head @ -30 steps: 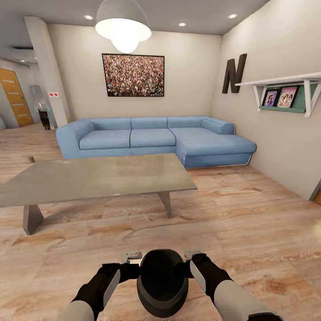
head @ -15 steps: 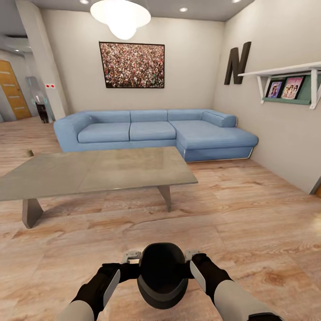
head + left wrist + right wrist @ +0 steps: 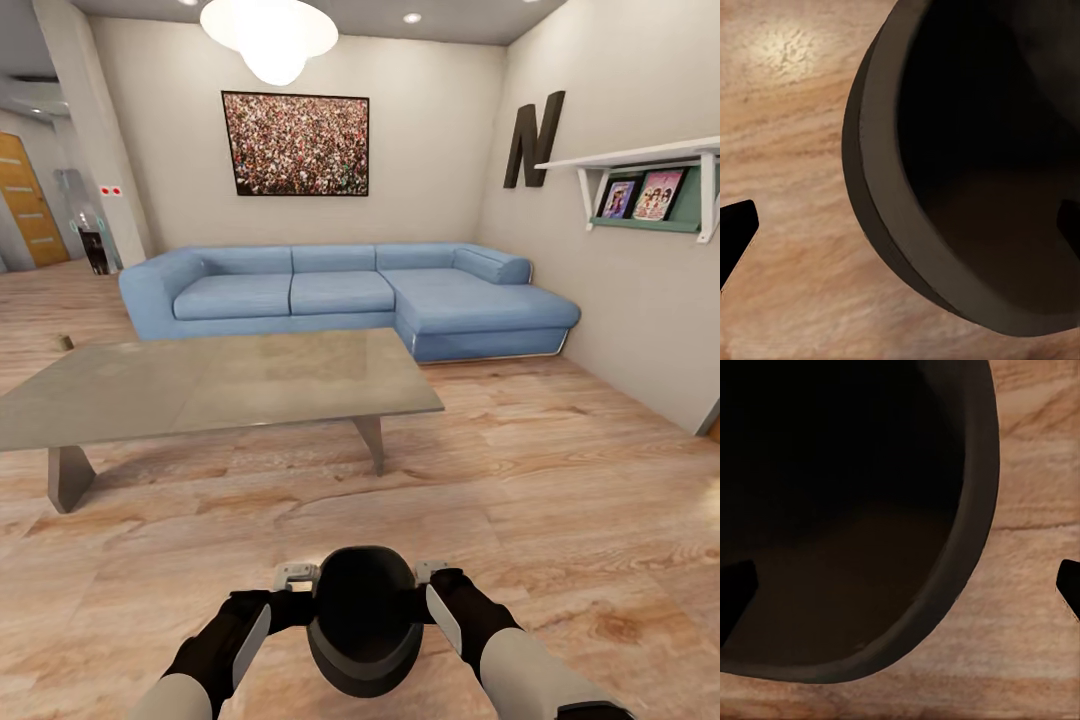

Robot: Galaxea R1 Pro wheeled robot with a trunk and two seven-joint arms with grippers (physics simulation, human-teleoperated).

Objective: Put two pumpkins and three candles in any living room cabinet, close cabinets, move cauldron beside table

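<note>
Low at 6 o'clock in the head view, the black cauldron (image 3: 363, 620) sits between both arms. The left gripper (image 3: 296, 577) straddles its rim with one finger inside and one outside, and the right gripper (image 3: 432, 573) does likewise, each grasping the rim. At 9 o'clock stands the grey table (image 3: 215, 388), well apart, on the wooden floor (image 3: 560, 480).
</note>
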